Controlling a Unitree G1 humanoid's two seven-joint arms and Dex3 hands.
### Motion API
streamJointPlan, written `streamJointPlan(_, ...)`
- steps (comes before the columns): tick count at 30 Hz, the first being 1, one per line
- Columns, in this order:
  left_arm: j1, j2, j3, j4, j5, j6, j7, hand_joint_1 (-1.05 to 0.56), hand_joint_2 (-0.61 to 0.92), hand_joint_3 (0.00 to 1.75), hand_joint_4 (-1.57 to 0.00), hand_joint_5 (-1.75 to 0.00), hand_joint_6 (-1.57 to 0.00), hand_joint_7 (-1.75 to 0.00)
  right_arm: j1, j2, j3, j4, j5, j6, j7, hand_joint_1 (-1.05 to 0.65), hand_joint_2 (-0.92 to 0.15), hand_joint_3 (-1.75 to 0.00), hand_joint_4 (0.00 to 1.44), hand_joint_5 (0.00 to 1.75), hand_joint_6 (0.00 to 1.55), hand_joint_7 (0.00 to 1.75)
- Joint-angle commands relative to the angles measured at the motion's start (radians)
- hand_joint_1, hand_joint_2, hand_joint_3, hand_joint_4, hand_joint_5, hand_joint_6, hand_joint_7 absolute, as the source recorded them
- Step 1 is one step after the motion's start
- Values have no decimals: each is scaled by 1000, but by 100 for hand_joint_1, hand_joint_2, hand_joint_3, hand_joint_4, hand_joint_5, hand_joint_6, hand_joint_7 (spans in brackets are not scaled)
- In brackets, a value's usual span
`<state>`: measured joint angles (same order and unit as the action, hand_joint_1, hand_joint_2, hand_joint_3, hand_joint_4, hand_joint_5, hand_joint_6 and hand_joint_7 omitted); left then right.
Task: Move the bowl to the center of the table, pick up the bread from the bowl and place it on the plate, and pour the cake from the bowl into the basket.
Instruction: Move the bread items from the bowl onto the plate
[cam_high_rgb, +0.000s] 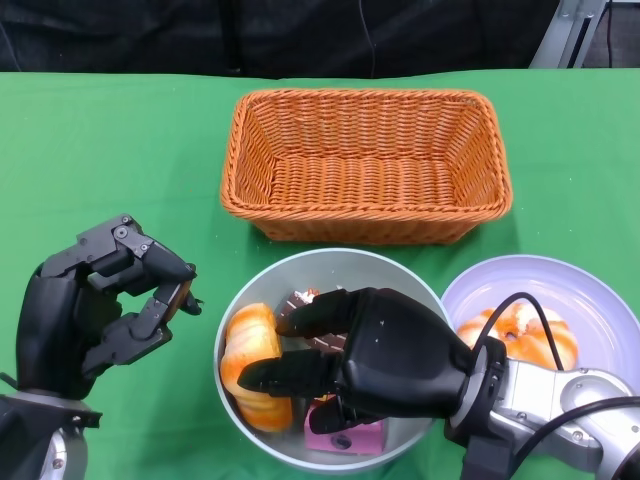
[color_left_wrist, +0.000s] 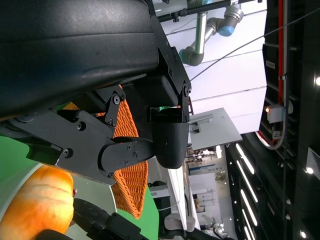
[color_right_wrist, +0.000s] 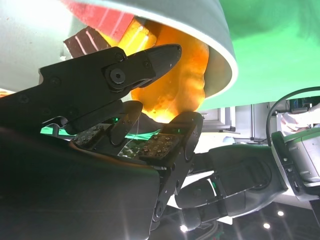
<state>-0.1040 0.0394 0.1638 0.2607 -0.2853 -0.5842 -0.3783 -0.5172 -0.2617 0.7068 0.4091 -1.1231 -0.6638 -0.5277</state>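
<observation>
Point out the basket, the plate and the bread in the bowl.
basket (cam_high_rgb: 365, 165), head view, on its woven floor
plate (cam_high_rgb: 590, 290), head view, on bare rim area
bread (cam_high_rgb: 250, 345), head view, on its upper half

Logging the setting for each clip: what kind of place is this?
Probably a robotics lab or demo hall: a green-covered table against a black backdrop, and another robot arm beneath ceiling strip lights.

green table (cam_high_rgb: 120, 150), basket (cam_high_rgb: 366, 165), bowl (cam_high_rgb: 400, 275), plate (cam_high_rgb: 590, 290)
</observation>
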Motion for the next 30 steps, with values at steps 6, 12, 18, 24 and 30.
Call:
streamJointPlan(6,-1,24,18,-20,-13,-5,5,-13,78,63,-87,-145,-89,-118,-13,0,18,20,18,-4,-7,-59,-84,0,75,1,61,0)
streamJointPlan(12,-5,34,21,-17,-39,-3,-14,-13,75,71,-84,-147,-88,-117,-7,2,21,13,23,13,26,-59,-84,0,78,2,57,0)
streamJointPlan(18,-12,42,22,-2,-51,-17,-22,-14,75,72,-85,-146,-89,-115,10,-4,25,-27,12,62,87,-61,-85,-1,87,6,53,0)
streamJointPlan(24,-20,41,29,13,-65,-25,-40,-14,73,74,-85,-146,-89,-114,41,-25,30,-134,0,145,249,-66,-88,-1,90,5,42,0)
streamJointPlan(30,-16,42,26,7,-57,-24,-32,-15,73,75,-85,-147,-89,-114,64,-28,33,-196,0,203,360,-68,-89,0,99,8,48,3)
